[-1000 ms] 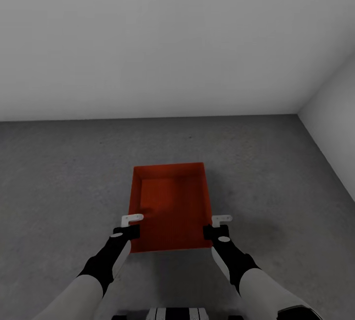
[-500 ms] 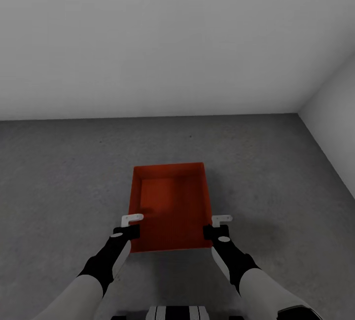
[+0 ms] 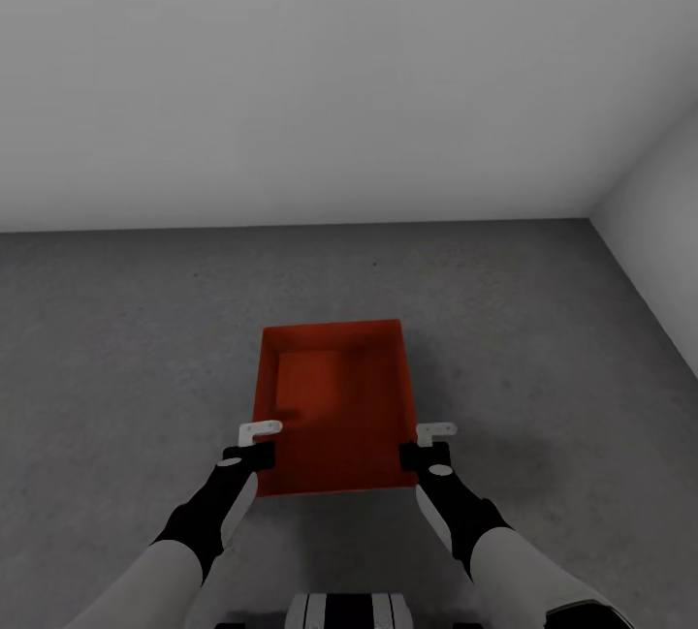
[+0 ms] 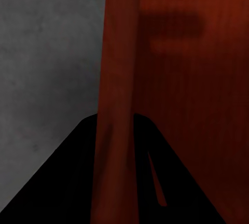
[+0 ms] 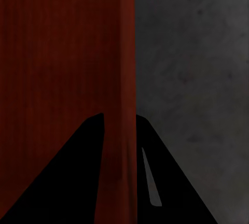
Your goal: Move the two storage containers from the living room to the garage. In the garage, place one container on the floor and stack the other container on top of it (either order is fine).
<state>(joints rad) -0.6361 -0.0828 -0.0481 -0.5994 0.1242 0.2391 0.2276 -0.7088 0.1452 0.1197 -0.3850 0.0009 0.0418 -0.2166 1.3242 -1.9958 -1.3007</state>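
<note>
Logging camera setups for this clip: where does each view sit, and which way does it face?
Head view: up high, angled down at the container, grey floor, white walls; both forearms show.
Left wrist view: along the fingers, straddling the container's wall.
Right wrist view: the same, fingers astride the opposite wall.
All three share the container and floor.

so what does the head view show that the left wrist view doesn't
Head view alone: the white walls, the room corner, both arms, the right gripper on the right wall of the storage container, and the container's whole outline. Left wrist view alone: a close look at the left gripper, its jaws straddling the container's left wall. Both views: the orange-red container, the grey floor and the left gripper.
</note>
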